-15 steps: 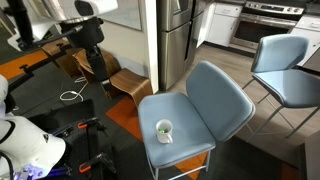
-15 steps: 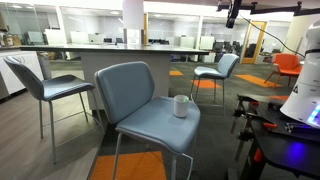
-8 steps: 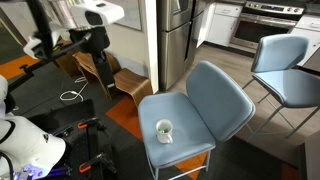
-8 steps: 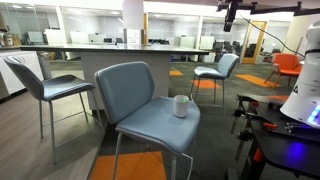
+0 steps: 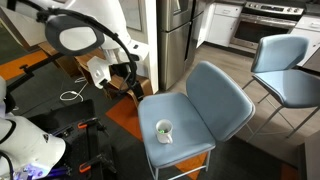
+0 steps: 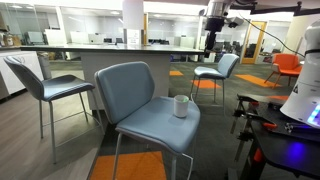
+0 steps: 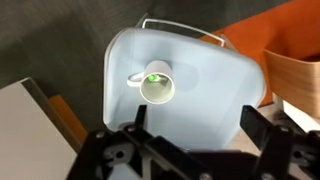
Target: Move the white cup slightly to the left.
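Observation:
The white cup point(image 5: 163, 131) stands upright near the front of the light-blue chair seat point(image 5: 185, 125); it also shows in an exterior view point(image 6: 181, 105). In the wrist view the cup point(image 7: 156, 85) shows a greenish inside, with its handle to the left. My gripper point(image 5: 126, 74) hangs open and empty, high above and to the side of the chair, well apart from the cup. It also shows near the top of an exterior view point(image 6: 212, 32). In the wrist view its two dark fingers point(image 7: 197, 126) are spread wide below the cup, over the seat point(image 7: 210, 80).
A second light-blue chair point(image 5: 287, 68) stands at the right. More chairs point(image 6: 48, 86) point(image 6: 216, 70) stand around. A bent-wood stool point(image 5: 127, 84) sits beside the chair, behind the gripper. A steel fridge point(image 5: 176, 35) stands at the back. A white robot base point(image 5: 25, 148) is at the lower left.
My arm has swung from the far upper left down towards the chair, bringing the gripper closer to the seat. The cup has not moved.

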### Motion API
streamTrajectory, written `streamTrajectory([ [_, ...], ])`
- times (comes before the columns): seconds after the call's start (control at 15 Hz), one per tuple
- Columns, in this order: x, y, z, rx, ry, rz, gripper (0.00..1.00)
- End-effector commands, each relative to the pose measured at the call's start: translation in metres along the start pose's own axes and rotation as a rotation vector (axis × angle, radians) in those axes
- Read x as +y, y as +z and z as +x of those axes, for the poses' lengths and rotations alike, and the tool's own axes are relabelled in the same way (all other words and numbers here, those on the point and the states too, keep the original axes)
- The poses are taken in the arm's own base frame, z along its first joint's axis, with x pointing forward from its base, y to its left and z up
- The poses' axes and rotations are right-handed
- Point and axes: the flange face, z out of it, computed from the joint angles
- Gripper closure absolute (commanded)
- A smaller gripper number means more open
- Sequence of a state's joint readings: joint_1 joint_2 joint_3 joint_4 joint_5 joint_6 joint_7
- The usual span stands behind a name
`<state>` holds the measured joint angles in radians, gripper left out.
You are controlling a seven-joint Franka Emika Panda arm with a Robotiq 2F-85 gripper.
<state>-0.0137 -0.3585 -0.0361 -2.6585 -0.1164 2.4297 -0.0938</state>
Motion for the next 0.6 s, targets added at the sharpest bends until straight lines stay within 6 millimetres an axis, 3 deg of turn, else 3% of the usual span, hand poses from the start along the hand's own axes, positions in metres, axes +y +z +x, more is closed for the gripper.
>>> streamTrajectory([
  [0.0,-0.013,0.044,0.011,0.023,-0.044,-0.015,0.00],
  [0.27,-0.025,0.105,0.014,-0.065,-0.087,0.010,0.00],
  [0.53,-0.032,0.150,0.027,-0.117,-0.116,0.031,0.00],
])
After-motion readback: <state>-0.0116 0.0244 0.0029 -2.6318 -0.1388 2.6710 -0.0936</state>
